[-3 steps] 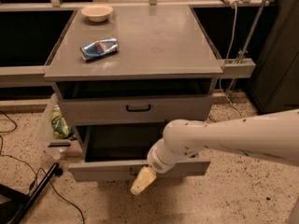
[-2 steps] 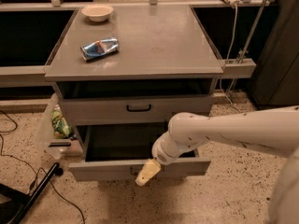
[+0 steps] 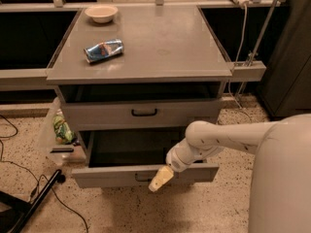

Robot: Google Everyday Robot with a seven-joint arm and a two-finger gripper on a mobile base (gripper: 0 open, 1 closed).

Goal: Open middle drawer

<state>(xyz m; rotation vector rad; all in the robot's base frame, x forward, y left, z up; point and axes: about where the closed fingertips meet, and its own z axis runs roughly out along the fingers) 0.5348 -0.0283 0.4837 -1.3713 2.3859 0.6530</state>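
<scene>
1. The middle drawer (image 3: pixel 107 176) stands pulled well out of the grey cabinet, its dark inside open to view from above
2. Its low front panel carries a small black handle (image 3: pixel 141 179) at the centre
3. The hand (image 3: pixel 160 178) is down at that front panel, just to the right of the handle, its pale yellowish tip pointing down and to the left
4. I cannot tell how far open the hand is, but it has hold of nothing
5. The white arm (image 3: pixel 228 137) reaches in from the right, bending over the drawer's right front corner
6. Above, the taller top drawer (image 3: pixel 97 115) with a wider black handle (image 3: pixel 144 112) sits slightly out from the cabinet
7. On the surface (image 3: pixel 160 47) lie 1 pale bowl (image 3: pixel 101 13) at the back left and 1 crushed blue can (image 3: pixel 103 50) on its side, well apart from it
</scene>
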